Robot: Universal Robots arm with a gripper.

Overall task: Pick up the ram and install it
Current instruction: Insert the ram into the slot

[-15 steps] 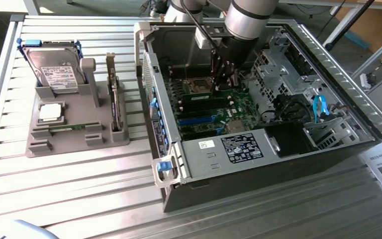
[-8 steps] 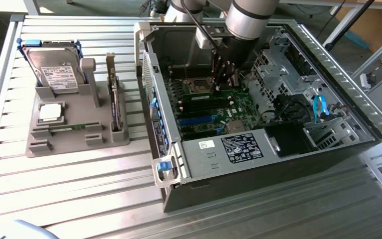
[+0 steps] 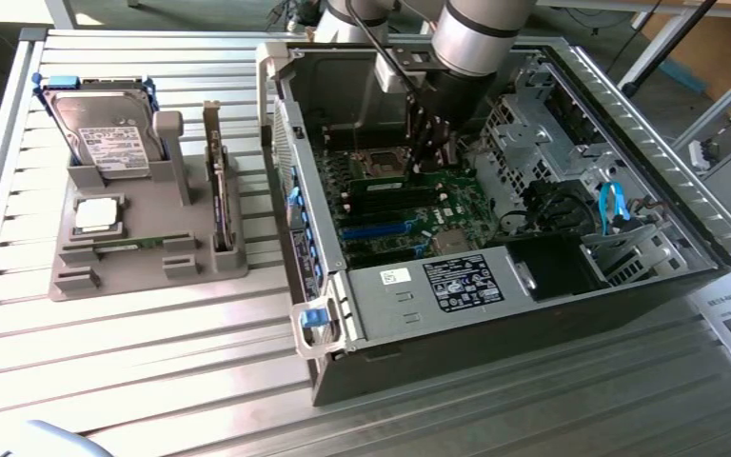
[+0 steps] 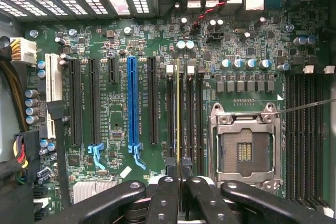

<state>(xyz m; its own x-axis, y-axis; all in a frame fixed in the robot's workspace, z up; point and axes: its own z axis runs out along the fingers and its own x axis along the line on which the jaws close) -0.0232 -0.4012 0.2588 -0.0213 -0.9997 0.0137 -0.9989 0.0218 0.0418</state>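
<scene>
The claw (image 4: 179, 183) is clenched on the ram (image 4: 178, 119), which shows edge-on as a thin yellow-green line between the fingers (image 4: 167, 198). The ram hangs inside the case (image 3: 467, 324), which lies open on the tabletop (image 3: 149, 362). It sits over the bank of slots (image 4: 170, 114) just beside the socket (image 4: 244, 148), on the side toward the blue slot (image 4: 132, 98). It runs parallel to the slots and seems to line up with the second one out from the blue slot. Whether its lower edge has met that slot I cannot tell.

The main risk, as I judge it, is a small sideways offset. The slots lie close together, so a slight drift toward or away from the socket would land the ram on a slot wall instead of in the channel. A push there would flex the board (image 4: 105, 66) or chip the stick.

A second risk is tilt. If one end goes in first, the ram can jam and the far latch will not close.

Third, the notch may not match the slot's key. Its position is hidden here, and force on a reversed stick would damage both parts.

Fourth, the hold is on a thin edge, so the ram could slide up between the fingers under load.

Lastly, the capacitors (image 4: 185, 44) stand near the far end of the slots from the claw, and a lengthwise overshoot could knock them.
</scene>
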